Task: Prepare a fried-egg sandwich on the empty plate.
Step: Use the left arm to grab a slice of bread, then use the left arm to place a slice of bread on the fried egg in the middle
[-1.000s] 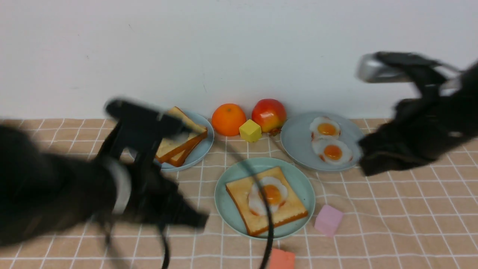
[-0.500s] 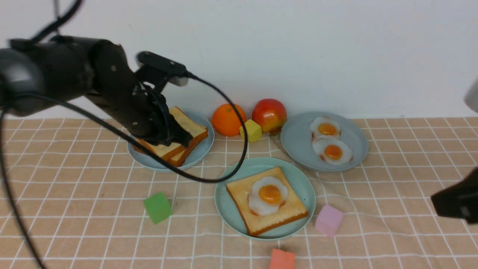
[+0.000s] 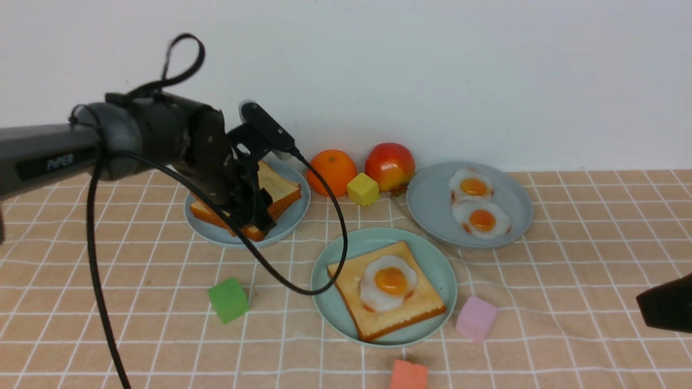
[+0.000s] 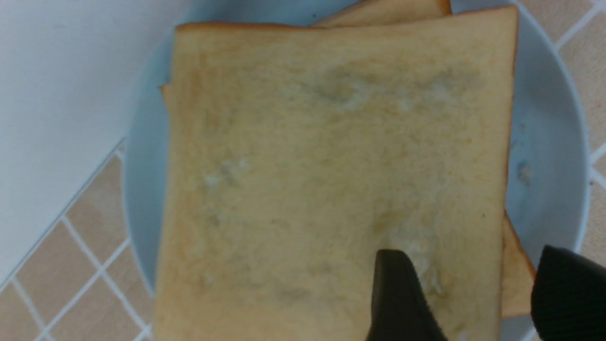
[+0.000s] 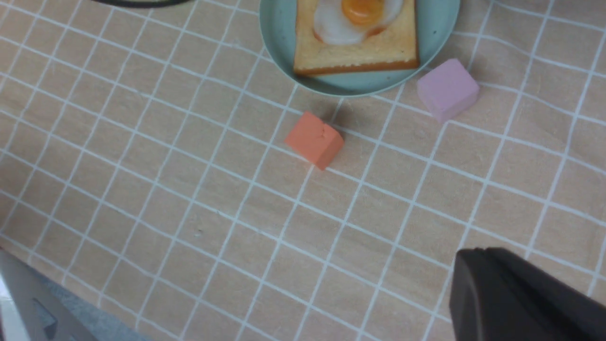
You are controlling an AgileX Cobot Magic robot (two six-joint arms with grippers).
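Note:
The mint-green plate sits at the centre front and holds one toast slice with a fried egg on top. It also shows in the right wrist view. More toast slices lie stacked on the left blue-grey plate. My left gripper is down at this stack. In the left wrist view the gripper is open. One finger lies over the top slice, the other past its edge over the plate. My right gripper is shut and empty at the right front, high over the cloth.
A right blue-grey plate holds two more fried eggs. An orange, an apple and a yellow cube stand by the back wall. A green cube, pink cube and orange-red cube lie in front. The left arm's cable hangs by the mint-green plate.
My left arm swung from the front left back and down to the toast stack. My right arm drew back from the egg plate to the front right.

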